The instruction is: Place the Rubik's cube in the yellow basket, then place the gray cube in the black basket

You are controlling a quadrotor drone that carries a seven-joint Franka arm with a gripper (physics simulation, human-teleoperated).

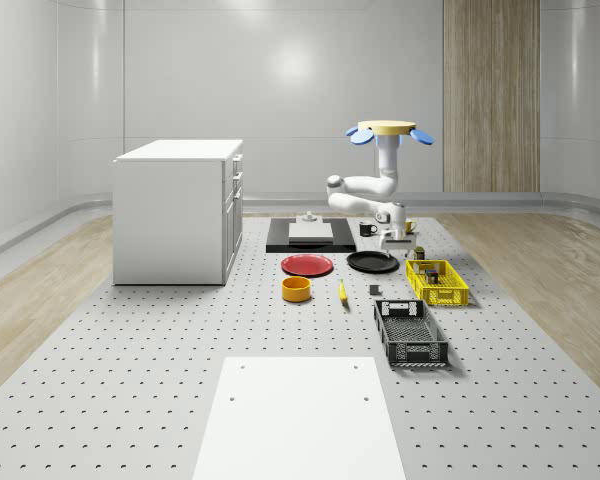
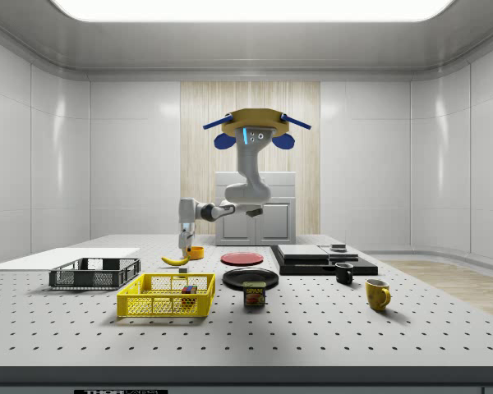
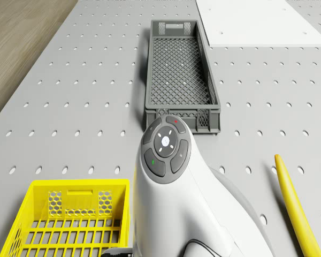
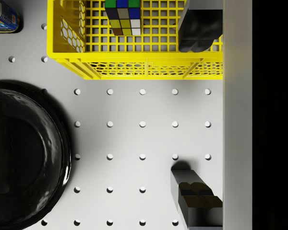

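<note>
In yellow lattice basket (image 4: 134, 67) (plastic, seemingly): Rubik's cube (image 4: 123, 17)

1. A white cabinet (image 1: 178, 210) stands on the table (image 1: 130, 380), on the whole-scene view's left.
2. A red plate (image 1: 307, 265) lies next to a black plate (image 1: 372, 262).
3. An orange bowl (image 1: 296, 289) sits in front of the red plate.
4. A banana (image 1: 342, 291) lies just beside the bowl.
5. A black tray (image 1: 311, 235) sits behind the plates with a white block (image 1: 310, 231) on it.
6. A black mug (image 2: 344, 273) and a yellow mug (image 2: 377, 294) stand near each other.
7. A can (image 2: 255, 294) stands by the black plate.
8. A white sheet (image 1: 298, 420) lies flat at the front.
</note>
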